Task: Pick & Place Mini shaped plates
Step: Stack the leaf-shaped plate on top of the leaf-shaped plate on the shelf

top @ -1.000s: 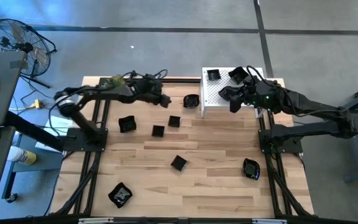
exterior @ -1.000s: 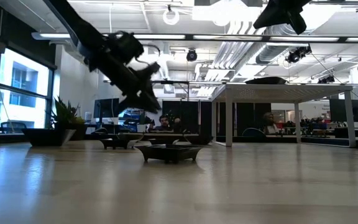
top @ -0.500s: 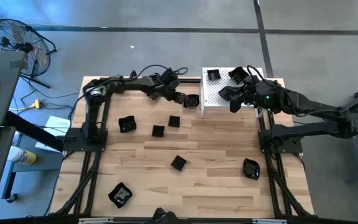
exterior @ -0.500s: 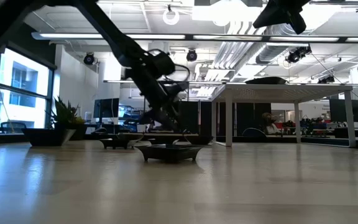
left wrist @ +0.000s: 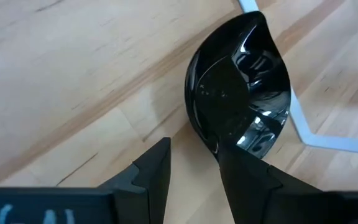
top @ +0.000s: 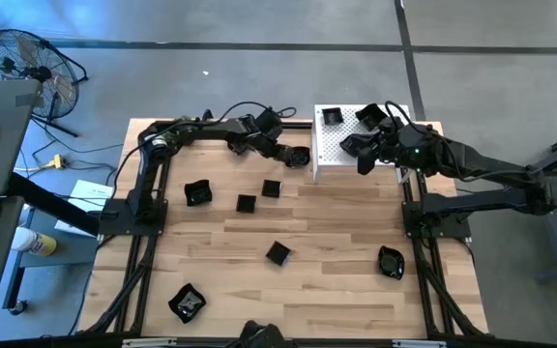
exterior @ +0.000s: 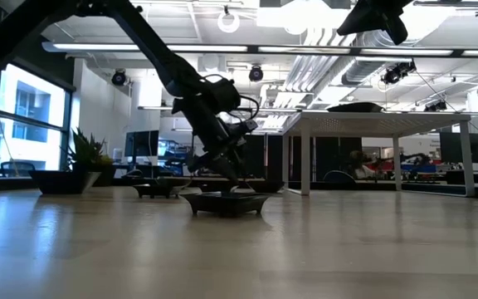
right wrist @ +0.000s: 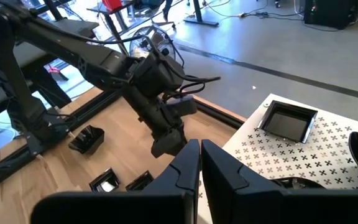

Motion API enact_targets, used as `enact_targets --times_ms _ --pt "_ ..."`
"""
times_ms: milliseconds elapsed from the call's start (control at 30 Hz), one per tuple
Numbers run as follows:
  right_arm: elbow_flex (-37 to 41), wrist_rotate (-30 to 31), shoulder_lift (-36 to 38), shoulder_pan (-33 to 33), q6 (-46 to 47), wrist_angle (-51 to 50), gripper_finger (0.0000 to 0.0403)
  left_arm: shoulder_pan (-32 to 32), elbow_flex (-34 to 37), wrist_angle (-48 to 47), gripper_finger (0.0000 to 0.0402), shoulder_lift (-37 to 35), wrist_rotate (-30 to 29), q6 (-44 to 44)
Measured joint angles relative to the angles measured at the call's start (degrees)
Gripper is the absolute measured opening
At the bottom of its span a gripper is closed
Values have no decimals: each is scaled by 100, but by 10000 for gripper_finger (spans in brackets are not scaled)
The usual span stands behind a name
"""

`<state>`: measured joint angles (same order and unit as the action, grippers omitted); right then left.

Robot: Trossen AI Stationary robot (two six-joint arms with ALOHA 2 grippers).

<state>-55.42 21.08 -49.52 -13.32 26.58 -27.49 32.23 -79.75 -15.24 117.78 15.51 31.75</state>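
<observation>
While open, left end effector (left wrist: 194,163) straddles plate (left wrist: 238,84) rim.

Left arm (top: 201,128): matte black, slim jointed segments; loose black cable loops over the wrist housing at 12 o'clock. Fingers (left wrist: 151,169): dark angular wedges with flat inner faces.
Right arm (top: 472,164): black, thicker tapering links, black cabling at the wrist. Fingers (right wrist: 179,168): dark angular pair on a flat black carrier.

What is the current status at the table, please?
Left gripper open, fingers straddling the round plate rim beside the white platform. Right gripper shut over the platform. Nothing in the way.
</observation>
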Motion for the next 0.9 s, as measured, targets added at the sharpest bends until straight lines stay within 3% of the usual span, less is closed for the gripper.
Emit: enact_targets --times_ms 900 --pt "0 0 0 0 -221 177 11 -10 2 -32 131 -9 23 13"
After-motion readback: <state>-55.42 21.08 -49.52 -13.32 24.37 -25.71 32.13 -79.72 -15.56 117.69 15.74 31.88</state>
